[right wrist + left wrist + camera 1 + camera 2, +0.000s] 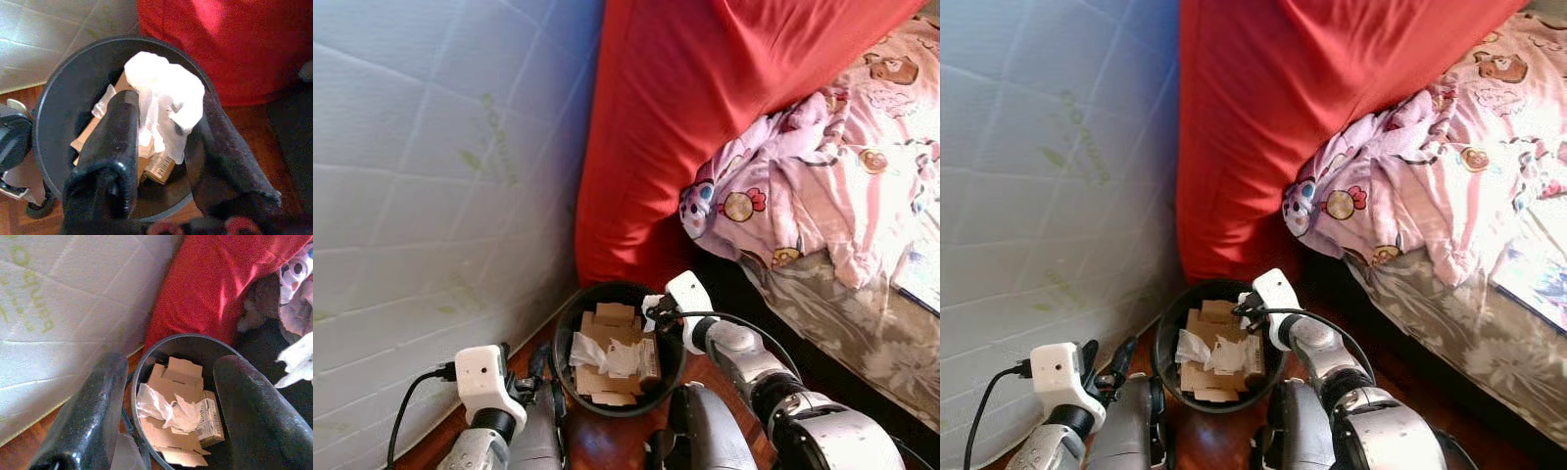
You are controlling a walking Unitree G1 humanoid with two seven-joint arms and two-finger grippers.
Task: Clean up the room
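A black waste bin (570, 315) stands on the wooden floor and holds cardboard pieces (615, 315), a small carton and crumpled white paper (607, 354). My right gripper (166, 105) hangs over the bin's right rim, open around a crumpled white tissue (164, 95) that dangles above the contents. In the eye views that gripper (653, 311) reaches in from the right. My left gripper (172, 364) is open at the bin's left rim, both fingers (98, 401) outside it, holding nothing. From the head it shows low beside the bin (543, 370).
A white quilted mattress (431, 196) leans along the left. A big red cushion (705, 117) rises right behind the bin. To the right is a bed with a pink patterned blanket (832, 176) and a booklet (920, 279). Bare wooden floor (607, 441) lies in front.
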